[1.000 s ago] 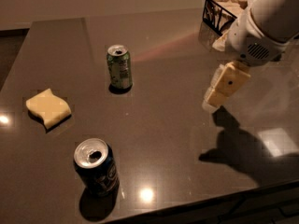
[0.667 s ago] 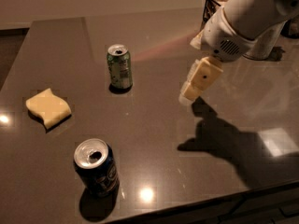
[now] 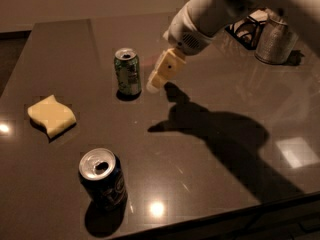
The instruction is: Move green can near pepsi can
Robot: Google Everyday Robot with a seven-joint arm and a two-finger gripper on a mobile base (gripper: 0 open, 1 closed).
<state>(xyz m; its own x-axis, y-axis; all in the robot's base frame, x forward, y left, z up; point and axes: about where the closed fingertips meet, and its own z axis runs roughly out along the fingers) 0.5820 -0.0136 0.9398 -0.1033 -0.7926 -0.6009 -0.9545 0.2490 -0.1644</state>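
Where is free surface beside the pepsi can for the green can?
Bare table lies right of the pepsi can and between it and the green can. Left and behind it lies the yellow sponge. The gripper hangs just right of the green can.

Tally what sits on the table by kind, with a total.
Cans: 2, the green can and the pepsi can
Sponge: 1, the yellow sponge
Metal cup: 1
Wire rack: 1
Total: 5
The gripper hangs close beside the green can.
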